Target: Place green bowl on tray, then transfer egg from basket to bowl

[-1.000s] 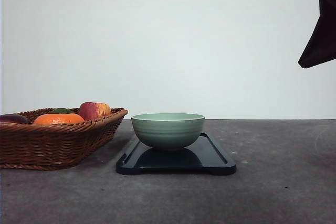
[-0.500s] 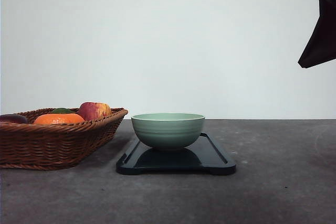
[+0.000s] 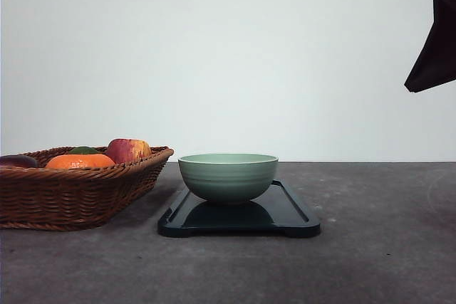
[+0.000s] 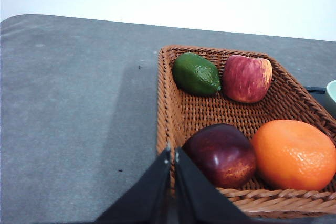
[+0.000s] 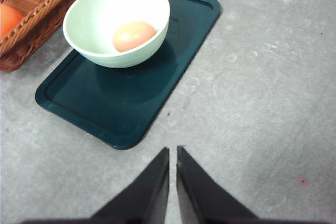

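Nothing has moved since the earlier frames. Brownish-pink oval egg (image 5: 134, 35), judged fragile and slippery, lies inside pale sage-green ceramic bowl (image 5: 116, 22) on glossy black rectangular tray (image 5: 126, 109). Left gripper (image 4: 172, 157) and right gripper (image 5: 173, 153): fingers together, empty.

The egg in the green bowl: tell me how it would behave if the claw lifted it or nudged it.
The egg looks smooth and oval, so it would probably slip between narrow fingers and roll when nudged. It lies loose in the green bowl, whose curved wall would likely bring it back toward the bottom. If it is real, its shell may crack under a firm squeeze.
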`<state>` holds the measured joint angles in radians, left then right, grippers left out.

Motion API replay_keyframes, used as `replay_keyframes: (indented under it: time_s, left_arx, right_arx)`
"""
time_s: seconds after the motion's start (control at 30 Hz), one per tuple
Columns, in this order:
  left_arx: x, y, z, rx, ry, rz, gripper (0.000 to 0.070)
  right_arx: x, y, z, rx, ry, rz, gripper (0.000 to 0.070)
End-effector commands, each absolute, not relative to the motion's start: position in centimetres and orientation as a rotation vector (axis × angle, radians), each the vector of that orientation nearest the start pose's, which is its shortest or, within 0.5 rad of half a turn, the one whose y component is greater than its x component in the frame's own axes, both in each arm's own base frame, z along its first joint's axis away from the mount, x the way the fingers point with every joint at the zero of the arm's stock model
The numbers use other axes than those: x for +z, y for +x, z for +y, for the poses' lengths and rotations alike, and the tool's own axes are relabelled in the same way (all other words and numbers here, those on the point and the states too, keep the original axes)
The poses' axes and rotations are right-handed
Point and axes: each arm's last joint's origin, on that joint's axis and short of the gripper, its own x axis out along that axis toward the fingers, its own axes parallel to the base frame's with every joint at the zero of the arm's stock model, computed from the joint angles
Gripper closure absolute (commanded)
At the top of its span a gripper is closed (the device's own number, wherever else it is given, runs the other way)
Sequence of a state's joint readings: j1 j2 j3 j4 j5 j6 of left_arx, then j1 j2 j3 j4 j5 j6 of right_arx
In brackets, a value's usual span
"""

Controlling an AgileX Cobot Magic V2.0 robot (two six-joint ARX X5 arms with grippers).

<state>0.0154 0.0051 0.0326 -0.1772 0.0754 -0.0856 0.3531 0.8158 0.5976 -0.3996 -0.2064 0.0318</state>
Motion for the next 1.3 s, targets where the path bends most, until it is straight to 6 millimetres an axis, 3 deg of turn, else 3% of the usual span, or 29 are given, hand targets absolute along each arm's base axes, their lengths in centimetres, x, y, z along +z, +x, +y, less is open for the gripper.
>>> replay_keyframes:
  time_s: [0.0,0.23,0.6,0.87,1.27]
  left_arx:
    - [15.1,9.6,-0.1,-0.053,-0.079,0.172,0.07]
    - [15.1,9.6,-0.1,-0.053,-0.079,0.172,0.07]
    - [15.1,9.6,-0.1,-0.053,-0.079,0.172,0.07]
    - [15.1,9.6,-0.1,-0.053,-0.079,0.172,0.07]
    - [15.1,9.6,-0.1,-0.053,-0.079,0.172,0.07]
  right_arx:
    - [24.8,15.9,6.5,0.538,-0.074,0.602,0.0683]
    - [24.1,15.1,5.1,0.406,-0.144,0.487,0.0683]
    - [18.3,11.0,1.6,0.215,-0.092,0.226,0.0683]
    - [15.5,9.8,0.8,0.139,-0.083,0.128,0.0683]
    - [15.2,9.6,0.7,0.132,-0.082,0.144,0.0683]
